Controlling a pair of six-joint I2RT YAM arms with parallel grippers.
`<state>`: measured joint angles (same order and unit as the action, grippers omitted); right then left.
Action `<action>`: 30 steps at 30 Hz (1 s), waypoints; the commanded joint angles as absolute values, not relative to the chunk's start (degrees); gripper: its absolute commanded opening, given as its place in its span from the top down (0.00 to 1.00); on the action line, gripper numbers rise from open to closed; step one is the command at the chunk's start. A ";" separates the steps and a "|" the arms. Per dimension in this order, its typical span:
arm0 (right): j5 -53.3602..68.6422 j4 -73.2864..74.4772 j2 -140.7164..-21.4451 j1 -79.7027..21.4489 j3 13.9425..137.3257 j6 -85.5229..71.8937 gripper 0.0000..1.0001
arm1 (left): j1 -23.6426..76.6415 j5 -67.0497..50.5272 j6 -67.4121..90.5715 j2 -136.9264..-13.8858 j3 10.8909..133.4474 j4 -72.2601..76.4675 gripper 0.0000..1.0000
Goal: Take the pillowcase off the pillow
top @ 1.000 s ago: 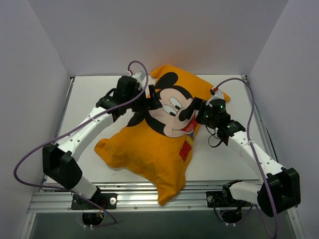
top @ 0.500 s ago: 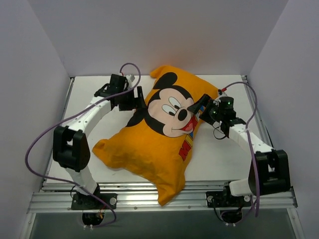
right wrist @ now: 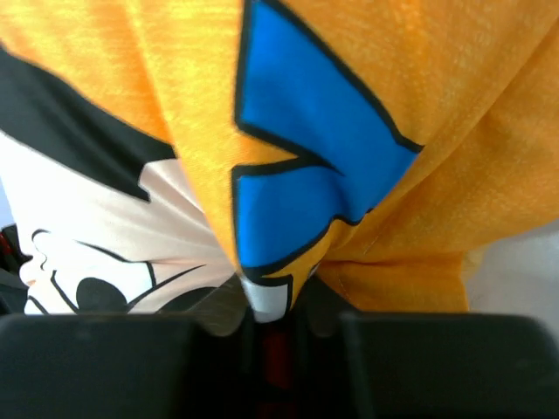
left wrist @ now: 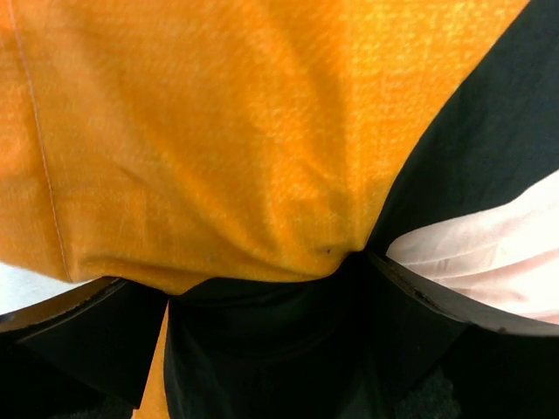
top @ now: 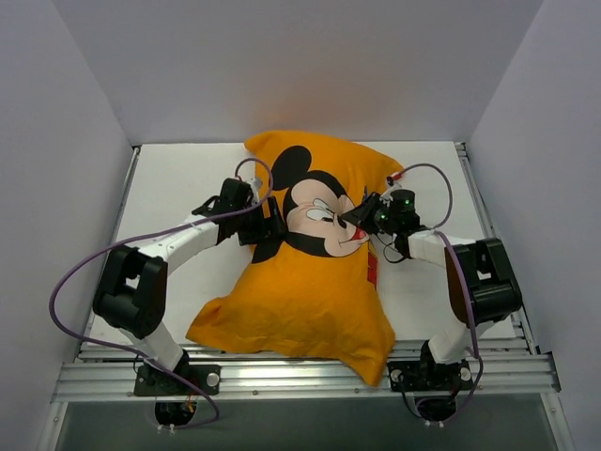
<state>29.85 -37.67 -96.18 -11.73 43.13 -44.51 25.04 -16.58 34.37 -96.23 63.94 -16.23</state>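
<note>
White table (top: 169, 188), white walls. Pillowcase (top: 310, 291) fills mid-frame in top view, pillow fully hidden inside; I can't tell which end opens. Cloth's soft, light, bunches easily, so I'd pinch a loose fold nr a seam. R gripper (top: 360, 214) clamped on a printed fold; L gripper (top: 272, 224) jaws wide apart, pressed into cloth.

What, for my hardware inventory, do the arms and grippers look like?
Left arm and right arm: white tubular links, chunky black joints, each trailing a purple cable. Left gripper and right gripper are black; green lights glow by the right.
</note>
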 commanded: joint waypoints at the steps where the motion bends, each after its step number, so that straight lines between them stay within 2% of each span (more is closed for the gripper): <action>1: 31.65 -32.28 -93.27 -14.50 46.39 -40.11 1.00 | 28.65 -16.27 36.12 -98.61 62.31 -14.51 0.06; 5: 26.82 -14.22 -84.49 -13.62 55.52 -32.27 1.00 | 30.75 -14.24 38.93 -101.07 68.10 -13.45 0.06; 10: 15.93 6.90 -80.60 -14.93 76.44 -24.00 1.00 | 36.46 -11.34 41.83 -108.88 84.68 -10.73 0.06; 14: 13.28 12.83 -82.08 -18.36 85.42 -20.92 1.00 | 39.29 -11.08 48.40 -111.62 88.33 -1.60 0.06; 16: 12.92 13.71 -83.05 -20.12 86.65 -20.04 1.00 | 38.85 -10.29 50.62 -109.09 83.27 4.38 0.06; 20: 10.64 13.54 -87.08 -26.43 84.73 -19.42 0.99 | 36.48 -5.02 51.77 -98.90 69.23 5.89 0.06; 24: 6.88 12.40 -92.98 -33.65 83.76 -20.21 0.94 | 32.97 -2.64 51.68 -84.34 56.01 0.20 0.06; 27: 4.49 11.08 -97.72 -38.47 84.28 -22.41 1.00 | 31.12 -1.67 50.63 -74.32 48.12 -6.13 0.06; 30: 2.91 11.86 -102.12 -43.92 87.95 -23.47 1.00 | 29.71 -1.14 51.41 -63.77 41.69 -10.70 0.06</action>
<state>4.56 8.64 -98.56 -39.44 85.80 -21.21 30.26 -2.50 50.68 -71.96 46.04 -5.76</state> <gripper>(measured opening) 0.079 0.941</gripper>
